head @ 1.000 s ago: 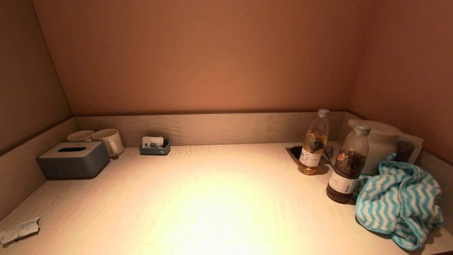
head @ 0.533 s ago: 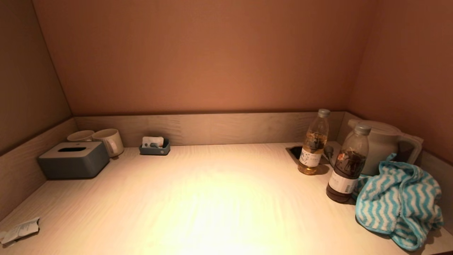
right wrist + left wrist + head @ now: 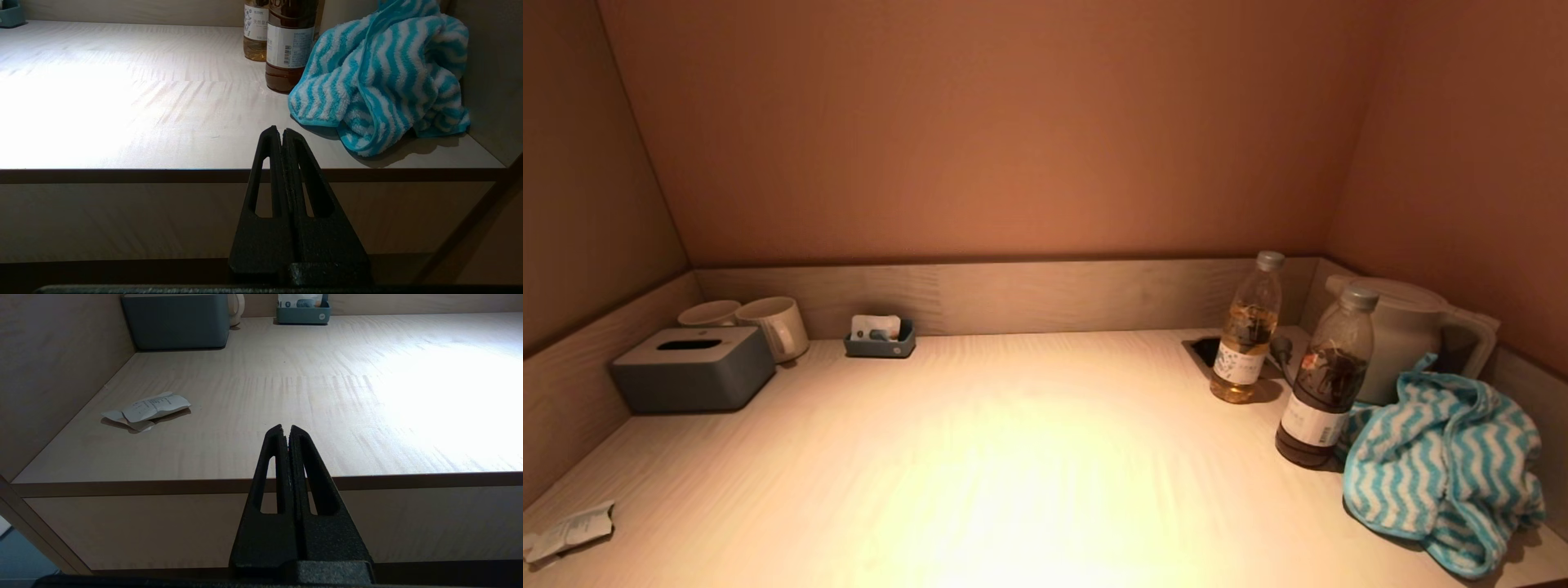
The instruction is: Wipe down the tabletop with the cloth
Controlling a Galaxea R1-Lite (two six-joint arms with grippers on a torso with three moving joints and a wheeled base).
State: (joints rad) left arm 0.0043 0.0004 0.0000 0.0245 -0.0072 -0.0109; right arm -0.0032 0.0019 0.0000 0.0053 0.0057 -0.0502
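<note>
The cloth [image 3: 1441, 469], blue and white in a zigzag stripe, lies bunched at the right end of the pale wooden tabletop [image 3: 1013, 457], against the side wall; it also shows in the right wrist view [image 3: 380, 77]. Neither arm shows in the head view. My right gripper [image 3: 282, 131] is shut and empty, in front of the table's front edge, short of the cloth. My left gripper [image 3: 285, 428] is shut and empty, in front of the front edge near the left end.
Two bottles, one dark [image 3: 1325, 384] and one amber [image 3: 1246, 331], and a kettle [image 3: 1409, 331] stand beside the cloth. A grey tissue box [image 3: 693, 369], two mugs [image 3: 772, 327] and a small tray [image 3: 880, 339] stand back left. A crumpled paper [image 3: 568, 531] lies front left.
</note>
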